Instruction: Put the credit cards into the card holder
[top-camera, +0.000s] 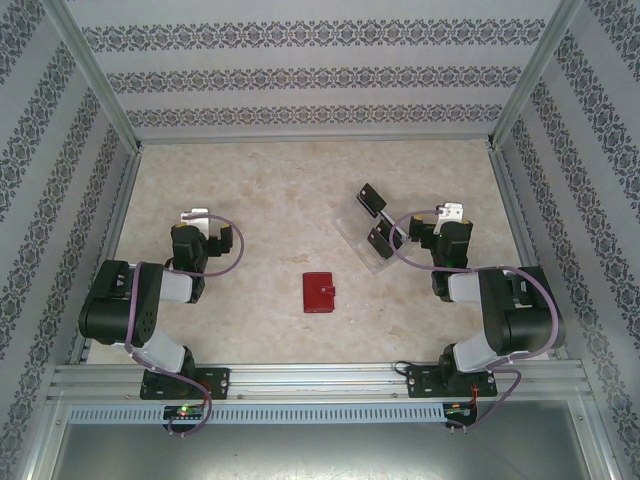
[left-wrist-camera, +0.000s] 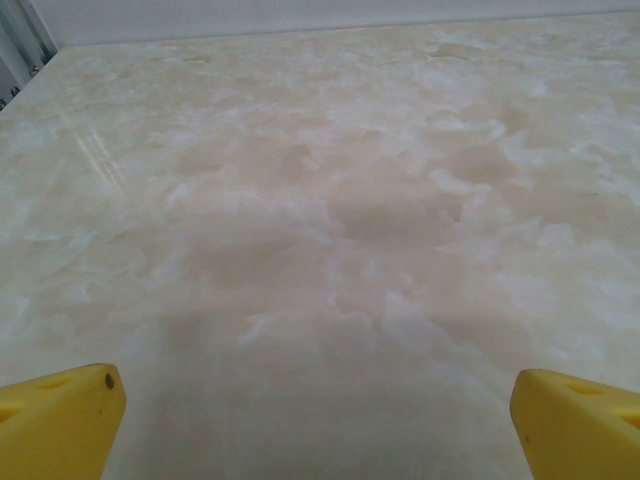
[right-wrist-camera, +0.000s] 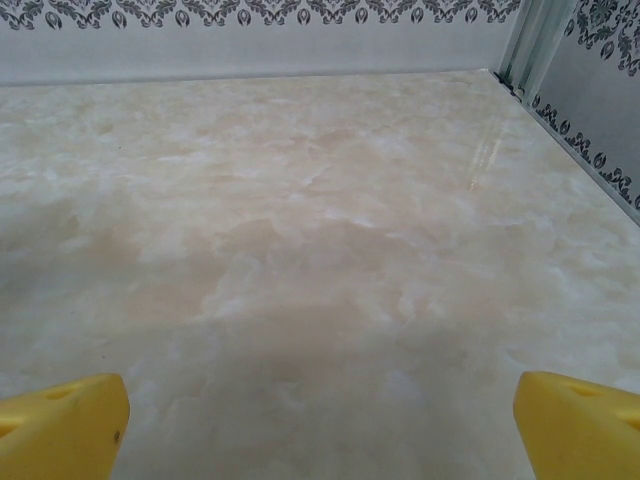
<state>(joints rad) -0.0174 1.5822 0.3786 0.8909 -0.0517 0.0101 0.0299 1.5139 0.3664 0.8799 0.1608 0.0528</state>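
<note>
The red card holder (top-camera: 319, 293) lies folded shut on the marble table, midway between the two arms. Black credit cards stand in a clear plastic rack (top-camera: 366, 224) at the right back: one at its far end (top-camera: 372, 198), two at its near end (top-camera: 381, 237). My left gripper (top-camera: 204, 232) (left-wrist-camera: 318, 420) rests at the left, well apart from the wallet, its yellow fingertips (left-wrist-camera: 60, 415) spread wide over bare table. My right gripper (top-camera: 447, 226) (right-wrist-camera: 320, 425) sits just right of the rack, also open with nothing between its fingertips (right-wrist-camera: 65, 420).
Patterned walls with metal posts (top-camera: 95, 80) enclose the table on three sides. An aluminium rail (top-camera: 320, 378) carrying the arm bases runs along the near edge. Bare marble (top-camera: 280, 190) stretches between the wallet and the back wall.
</note>
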